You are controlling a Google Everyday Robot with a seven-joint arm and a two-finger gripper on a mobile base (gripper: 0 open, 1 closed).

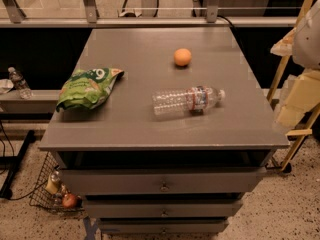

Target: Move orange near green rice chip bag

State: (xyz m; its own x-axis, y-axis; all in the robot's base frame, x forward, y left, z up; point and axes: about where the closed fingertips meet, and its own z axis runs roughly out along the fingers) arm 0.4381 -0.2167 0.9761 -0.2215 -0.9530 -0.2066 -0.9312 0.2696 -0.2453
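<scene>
A clear water bottle (187, 100) lies on its side, cap rightward, on the grey desk (150, 129) with drawers (165, 183) below; a smaller bottle (19, 81) rests on the left ledge (30, 98), and a floor-level wire basket (41, 186) holds a reddish round fruit (70, 200).

The grey bench (135, 54) carries three things. The green rice chip bag (87, 87) lies crumpled at its left edge, one corner hanging just over the side. The orange (182, 57) sits farther back, right of centre, well apart from the bag. A clear water bottle (186, 100) lies on its side nearer than the orange, cap to the right. The pale shape past the bench's right edge is probably the hand (296, 101), clear of the top.
</scene>
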